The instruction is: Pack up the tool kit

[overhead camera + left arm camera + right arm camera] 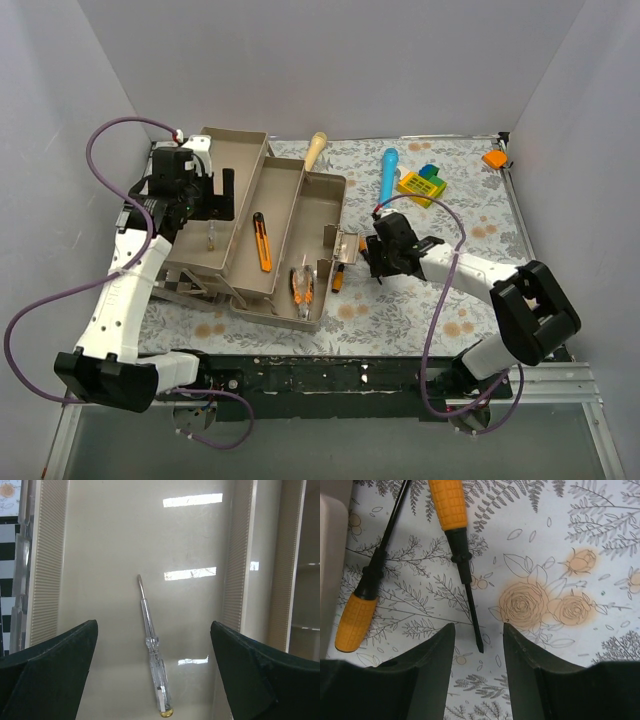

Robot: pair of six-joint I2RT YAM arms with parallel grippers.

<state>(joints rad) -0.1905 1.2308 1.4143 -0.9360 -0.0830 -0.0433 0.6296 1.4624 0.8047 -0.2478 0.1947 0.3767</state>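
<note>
Black-fingered, my left tool [154,630] stands wide open and grips nothing. Between its fingers [50,670], apart from both, a clear-handled screwdriver [152,650] lies flat on the tan floor of a toolbox tray [190,540], blade toward 12 o'clock, brass cap toward 6. My right tool [478,635] is partly open and holds nothing either. The tip of an orange-and-black screwdriver [460,545] lies in the gap between its jaws on the flower-printed surface [580,540], handle off toward 11 o'clock. A second such screwdriver [357,620] lies at 9 o'clock of it, beside the toolbox wall. From above, the open toolbox [322,182] fills the surface's 9 o'clock half, with an orange knife [262,243] in its middle tray and pliers [303,285] in the tray toward 3 o'clock. A blue cylinder [388,172] and a yellow block [420,184] lie at 1 o'clock, well apart from it.
</note>
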